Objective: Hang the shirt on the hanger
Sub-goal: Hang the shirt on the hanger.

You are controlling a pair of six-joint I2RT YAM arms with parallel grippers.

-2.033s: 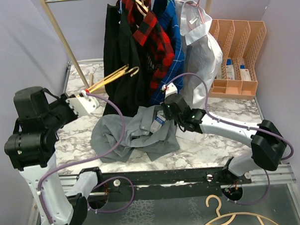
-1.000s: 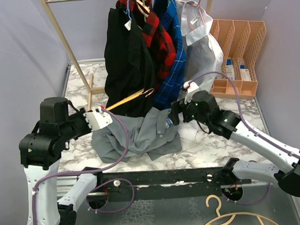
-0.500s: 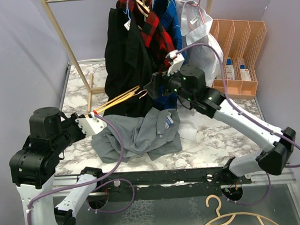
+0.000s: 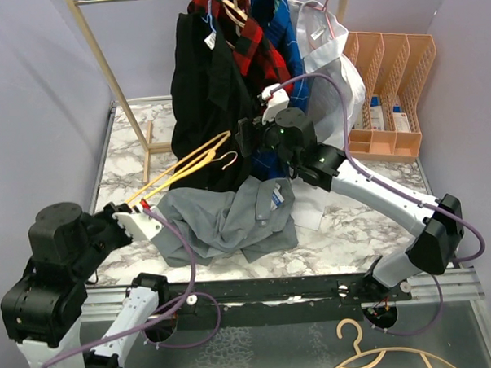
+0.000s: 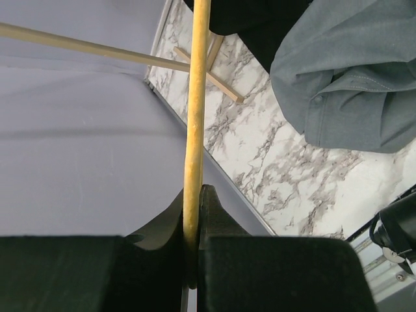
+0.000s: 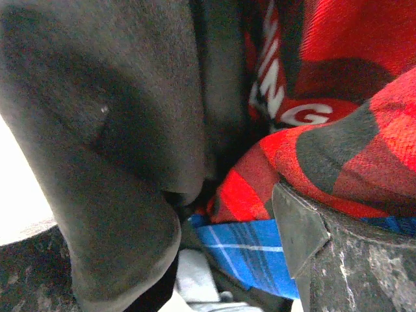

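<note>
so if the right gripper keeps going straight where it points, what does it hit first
Probably the hanging black garment, right where it meets the red plaid shirt. The open right gripper is close to both, and depth is unclear, so either could touch first.

Hung on rack (image 4: 101, 56), left to right: black garment (image 4: 205, 96), red plaid shirt (image 4: 254, 60), blue plaid shirt (image 4: 281, 27), white shirt (image 4: 332, 78). Right of rack, on marble surface (image 4: 370, 227): peach organizer (image 4: 388, 88). Well in front of rack, off the surface: tan hanger (image 4: 375, 354).
</note>
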